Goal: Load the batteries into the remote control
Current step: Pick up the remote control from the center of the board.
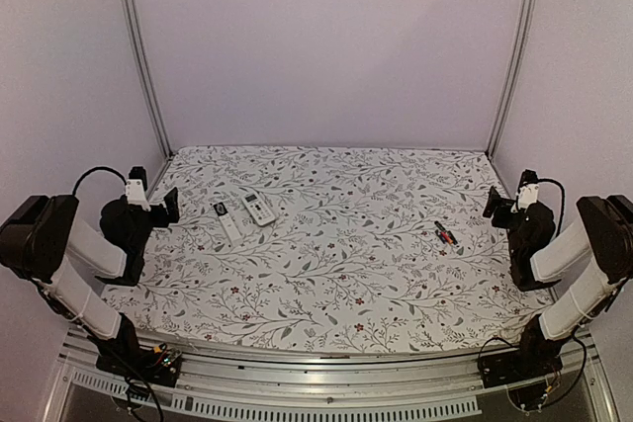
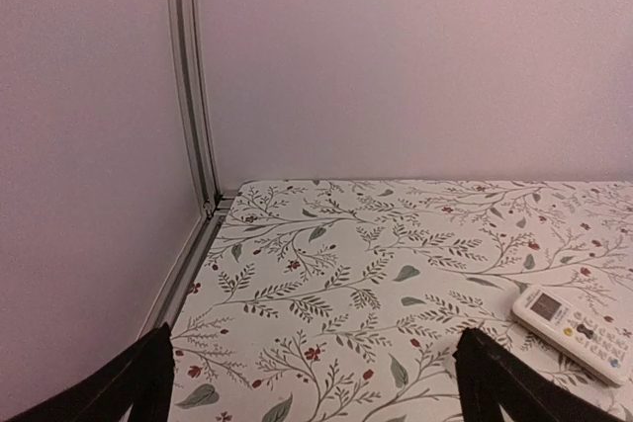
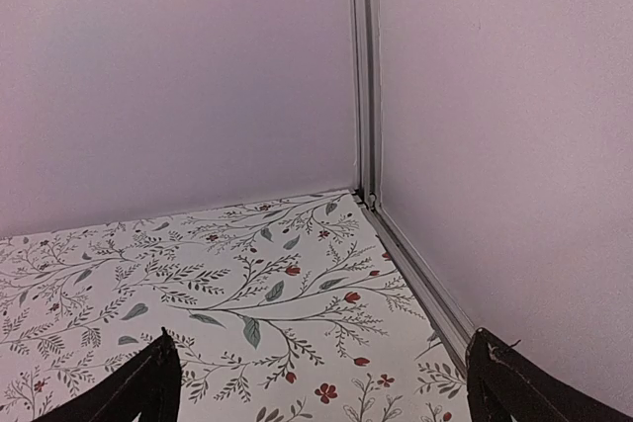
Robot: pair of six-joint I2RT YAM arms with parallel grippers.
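A white remote (image 1: 259, 209) with a small screen lies face up on the left part of the floral table; it also shows at the right edge of the left wrist view (image 2: 579, 328). A second slim white piece (image 1: 228, 222) with a dark far end lies just left of it. The batteries (image 1: 446, 235), black with red bands, lie together on the right side. My left gripper (image 1: 164, 207) (image 2: 316, 392) is open and empty, left of the remote. My right gripper (image 1: 492, 203) (image 3: 326, 392) is open and empty, right of the batteries. The batteries are out of both wrist views.
The floral cloth (image 1: 336, 264) covers the table. Plain walls with metal corner rails (image 1: 143, 56) (image 1: 514, 56) close in the back and sides. The left wrist view shows the back left corner rail (image 2: 193, 96), the right wrist view the back right one (image 3: 364, 76).
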